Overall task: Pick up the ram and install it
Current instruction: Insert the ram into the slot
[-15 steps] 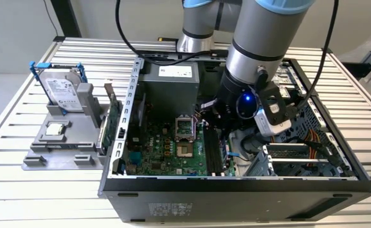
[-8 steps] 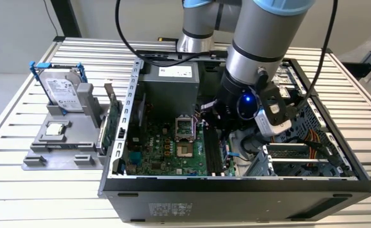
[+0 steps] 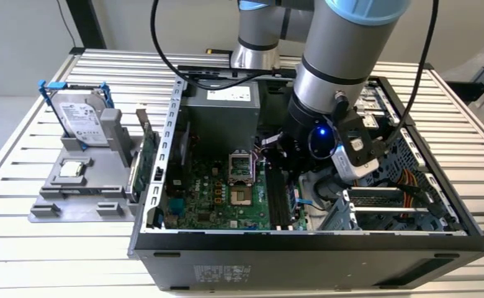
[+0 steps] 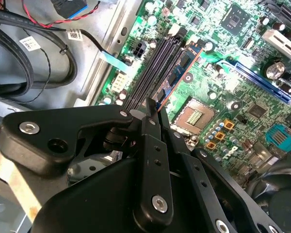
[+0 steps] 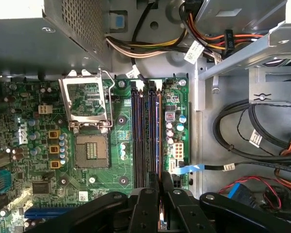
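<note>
Second wrist view shows the ram point(image 4: 180, 73), a thin blue stick standing on edge in line with the black slots point(image 4: 150, 68) of the motherboard point(image 4: 233, 102), its long axis parallel to them. It runs out on both sides of the gripper point(image 4: 150, 109), and its middle sits between the fingers point(image 4: 157, 160), which are closed on it. The second wrist view puts it on the processor socket's side of the slots, the first on the side farthest from it; I cannot tell if it is fully seated

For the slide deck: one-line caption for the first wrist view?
Gripper poised over the motherboard's black memory slots, beside the empty CPU socket.
</note>
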Motion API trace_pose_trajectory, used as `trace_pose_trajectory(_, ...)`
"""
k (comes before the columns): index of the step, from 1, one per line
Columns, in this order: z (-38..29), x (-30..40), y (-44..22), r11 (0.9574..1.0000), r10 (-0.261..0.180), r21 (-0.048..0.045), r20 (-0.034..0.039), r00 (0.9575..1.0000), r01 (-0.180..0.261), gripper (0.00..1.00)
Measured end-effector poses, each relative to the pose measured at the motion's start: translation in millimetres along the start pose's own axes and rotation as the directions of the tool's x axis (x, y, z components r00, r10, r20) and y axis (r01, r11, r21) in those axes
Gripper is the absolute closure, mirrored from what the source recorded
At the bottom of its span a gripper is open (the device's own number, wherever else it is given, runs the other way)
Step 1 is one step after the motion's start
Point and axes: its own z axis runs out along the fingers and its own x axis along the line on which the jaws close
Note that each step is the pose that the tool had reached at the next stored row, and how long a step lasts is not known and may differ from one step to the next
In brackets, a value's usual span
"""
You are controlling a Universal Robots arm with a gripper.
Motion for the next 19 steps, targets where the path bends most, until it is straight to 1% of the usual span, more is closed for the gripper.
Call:
trace_pose_trajectory(10,0.5,0.0,0.0,1.0,0.0,-0.0003,0.0001,1.0,0.0,1.0)
trace_pose_trajectory(19,7.1,-1.5,0.2,1.0,0.0,-0.0003,0.0,1.0,0.0,1.0)
